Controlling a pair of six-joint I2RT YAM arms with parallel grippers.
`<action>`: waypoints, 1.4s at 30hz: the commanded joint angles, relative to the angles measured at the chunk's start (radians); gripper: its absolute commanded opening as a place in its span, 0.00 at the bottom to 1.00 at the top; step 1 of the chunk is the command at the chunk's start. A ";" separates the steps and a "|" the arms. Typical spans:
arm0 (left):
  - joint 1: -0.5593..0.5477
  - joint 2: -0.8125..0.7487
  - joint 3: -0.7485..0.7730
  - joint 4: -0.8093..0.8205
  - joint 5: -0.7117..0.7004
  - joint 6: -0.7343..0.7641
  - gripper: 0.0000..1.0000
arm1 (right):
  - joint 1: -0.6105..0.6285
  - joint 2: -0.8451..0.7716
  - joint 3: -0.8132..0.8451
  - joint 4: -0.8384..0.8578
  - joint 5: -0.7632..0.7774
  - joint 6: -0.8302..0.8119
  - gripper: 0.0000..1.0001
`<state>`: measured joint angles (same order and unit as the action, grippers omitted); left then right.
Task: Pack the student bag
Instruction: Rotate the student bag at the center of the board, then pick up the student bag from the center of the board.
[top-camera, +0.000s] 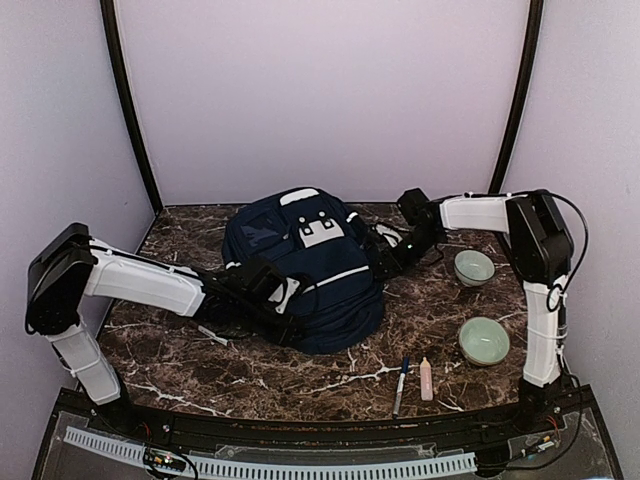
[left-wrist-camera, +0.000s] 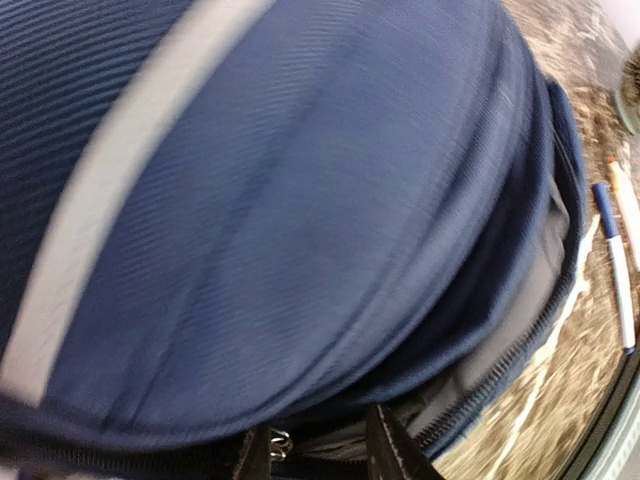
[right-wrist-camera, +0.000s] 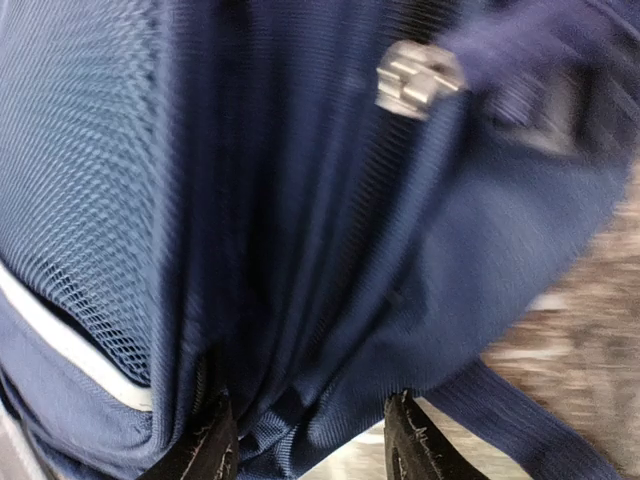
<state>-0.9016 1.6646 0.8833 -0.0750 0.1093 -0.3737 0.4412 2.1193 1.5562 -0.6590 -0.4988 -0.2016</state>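
Observation:
The student bag (top-camera: 300, 265), a navy backpack with a white stripe and a white buckled patch, lies in the middle of the marble table. My left gripper (top-camera: 288, 300) is at its near left side. In the left wrist view its jaws (left-wrist-camera: 325, 455) are closed partway on the bag's (left-wrist-camera: 300, 200) zipper rim, beside a metal zipper ring (left-wrist-camera: 278, 440); the grey lining shows in the open slit. My right gripper (top-camera: 385, 262) is pressed into the bag's right side. Bunched navy fabric (right-wrist-camera: 300, 200) fills the space between the jaws of that gripper (right-wrist-camera: 310, 445).
A blue-capped pen (top-camera: 401, 385) and a pink stick (top-camera: 426, 378) lie near the front edge, right of centre. Two pale green bowls (top-camera: 474, 267) (top-camera: 484, 340) stand at the right. A small white object (top-camera: 210, 335) lies under the left arm. The pen (left-wrist-camera: 615, 270) also shows beside the bag.

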 joint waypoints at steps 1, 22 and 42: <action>-0.077 0.115 0.102 0.079 0.112 -0.005 0.33 | -0.040 0.002 0.028 0.035 0.070 0.009 0.50; -0.128 -0.094 0.117 -0.164 -0.172 0.575 0.46 | -0.097 -0.580 -0.064 0.227 0.287 0.052 1.00; -0.126 0.168 0.310 -0.301 -0.233 0.815 0.34 | -0.094 -0.539 -0.164 0.019 -0.215 -0.071 0.59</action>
<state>-1.0252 1.8149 1.1763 -0.3500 -0.1215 0.4076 0.3351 1.5887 1.4021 -0.6571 -0.6647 -0.2668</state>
